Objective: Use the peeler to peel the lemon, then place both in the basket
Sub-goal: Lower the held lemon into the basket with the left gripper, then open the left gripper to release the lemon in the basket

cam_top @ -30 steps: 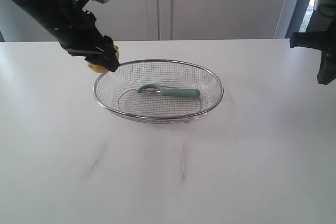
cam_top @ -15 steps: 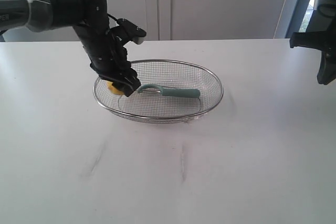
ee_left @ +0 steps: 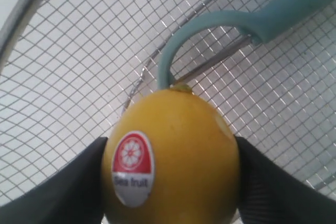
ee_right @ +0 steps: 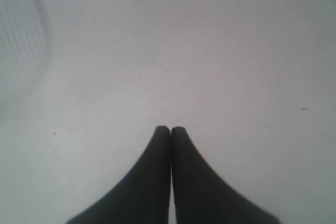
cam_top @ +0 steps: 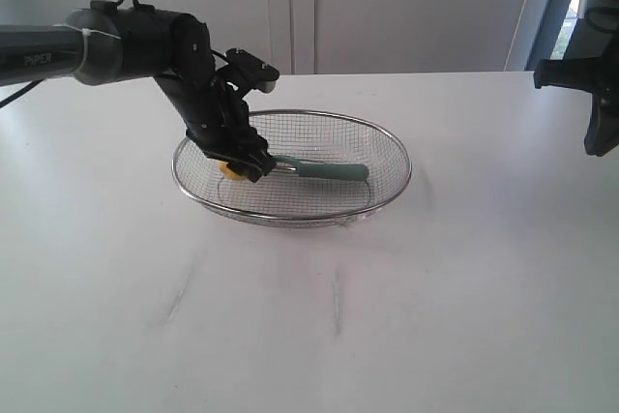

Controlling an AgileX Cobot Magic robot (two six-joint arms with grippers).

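We see the basket [cam_top: 384, 156] as shiny silver wire mesh with a polished metal rim. The peeler [cam_top: 334, 171] looks like smooth matt teal plastic (its blade is bare metal). The lemon [ee_left: 184, 145] has smooth, slightly glossy skin and a slick sticker [ee_left: 133, 166].

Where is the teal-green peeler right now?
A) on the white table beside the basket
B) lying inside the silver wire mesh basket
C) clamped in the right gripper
B: the teal-green peeler lies in the silver wire mesh basket, by the round yellow lemon that the left gripper holds; the right gripper is shut, empty.
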